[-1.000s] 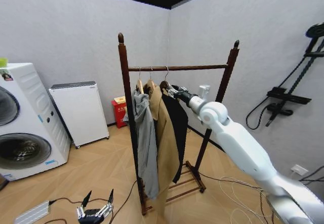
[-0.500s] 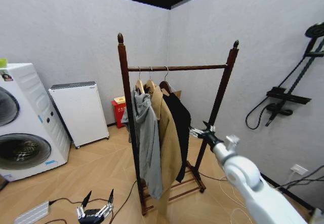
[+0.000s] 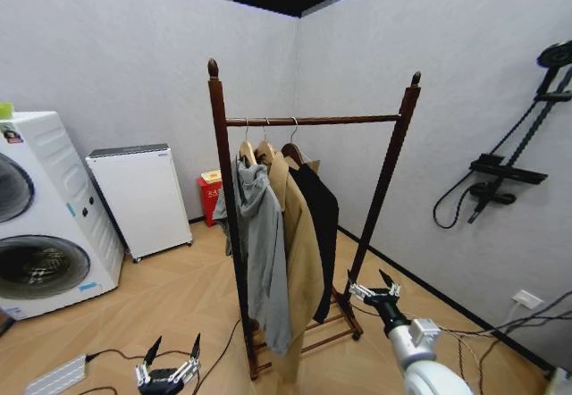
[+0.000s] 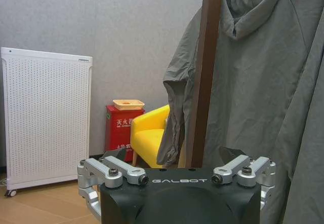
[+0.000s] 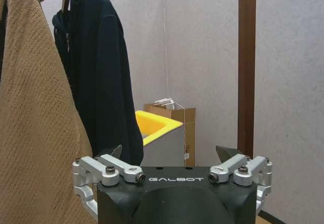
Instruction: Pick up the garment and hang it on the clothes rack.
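While the black garment (image 3: 319,225) hangs on its hanger from the rail of the clothes rack (image 3: 221,189), the right gripper (image 3: 374,289) sits out in front of the rack's right post, fingers spread wide and holding nothing. It's apart from the fabric, at about the garment's height, well above the slatted base. On the rail the garment is the rightmost of three, just beside the long tan coat (image 3: 299,261), with the grey hooded jacket (image 3: 264,252) on the far side against the left post. From the right wrist view, the right gripper (image 5: 171,158) faces the garment (image 5: 104,87) with the tan coat (image 5: 35,122) close in and the rack's post (image 5: 246,67) standing tall; a yellow chair (image 5: 152,124) and a cardboard box (image 5: 177,113) sit behind. Well above the floor, the left gripper (image 3: 170,359) is parked, fingers open and empty. Its wrist view shows the left gripper (image 4: 177,158) looking level at the grey jacket (image 4: 253,92) draped by the rack's post (image 4: 202,72), with a white appliance (image 4: 45,117) and a red box (image 4: 124,127) against the wall. A washing machine (image 3: 45,216) stands at the left.
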